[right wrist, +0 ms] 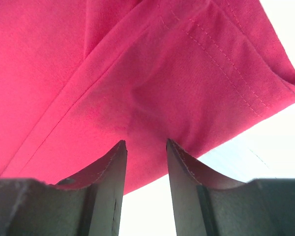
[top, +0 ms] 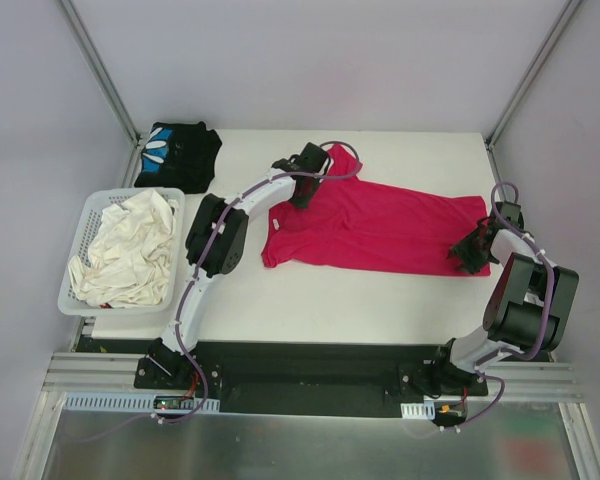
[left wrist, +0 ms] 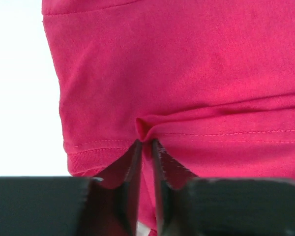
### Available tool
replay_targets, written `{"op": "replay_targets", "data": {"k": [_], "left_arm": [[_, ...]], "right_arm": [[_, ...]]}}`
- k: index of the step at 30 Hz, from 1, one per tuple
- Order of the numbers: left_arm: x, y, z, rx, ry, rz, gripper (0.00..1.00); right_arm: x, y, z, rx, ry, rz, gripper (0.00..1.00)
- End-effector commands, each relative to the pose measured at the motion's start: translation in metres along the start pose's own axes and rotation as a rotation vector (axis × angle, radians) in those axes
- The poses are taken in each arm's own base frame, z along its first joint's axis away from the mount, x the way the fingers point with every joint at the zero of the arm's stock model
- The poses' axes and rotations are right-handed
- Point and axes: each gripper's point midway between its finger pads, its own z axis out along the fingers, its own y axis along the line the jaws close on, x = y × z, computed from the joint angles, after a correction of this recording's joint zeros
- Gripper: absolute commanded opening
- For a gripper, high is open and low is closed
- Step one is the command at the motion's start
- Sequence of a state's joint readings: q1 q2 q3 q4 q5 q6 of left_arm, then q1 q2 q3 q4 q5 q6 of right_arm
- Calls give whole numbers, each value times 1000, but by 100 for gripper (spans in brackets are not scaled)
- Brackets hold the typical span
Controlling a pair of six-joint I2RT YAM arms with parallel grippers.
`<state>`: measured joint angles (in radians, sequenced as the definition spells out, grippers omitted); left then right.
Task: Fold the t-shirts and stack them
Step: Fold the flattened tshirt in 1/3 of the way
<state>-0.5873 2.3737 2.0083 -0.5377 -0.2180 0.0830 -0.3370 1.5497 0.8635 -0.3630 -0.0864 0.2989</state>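
Shirt (top: pixel 380 225), red, on your surface (top: pixel 330 300), your left hand (left wrist: pixel 146 142) pinching its edge, right hand (right wrist: pixel 145 142) a bit wide over its hem

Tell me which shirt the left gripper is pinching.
The red shirt, spread across the table. The black shirt sits at the far-left corner; the white ones fill the basket.

Overhead view looks down; wrist views sit close on the t-shirt (top: pixel 380 225).
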Motion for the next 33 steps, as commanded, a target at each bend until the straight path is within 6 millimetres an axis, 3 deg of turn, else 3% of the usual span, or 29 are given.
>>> {"op": "replay_targets", "data": {"k": [1,2,12,20,33], "left_arm": [[-5,1,-2,9,-5,-16,3],[-5,1,-2,10,-5,-13,0],[-3,-4,-2,0,-1,-4,0],[-25,21,-19,-120,-58,-28,0],[-37,34,-34,-178,-92,-38,0]], "right_arm": [[-5,1,0,-4,-9,7,40],[-5,1,0,-4,-7,9,39],[-4,1,3,-3,-2,6,38],[-4,-1,2,5,-4,-1,38],[-2,-5,5,24,4,-2,38]]}}
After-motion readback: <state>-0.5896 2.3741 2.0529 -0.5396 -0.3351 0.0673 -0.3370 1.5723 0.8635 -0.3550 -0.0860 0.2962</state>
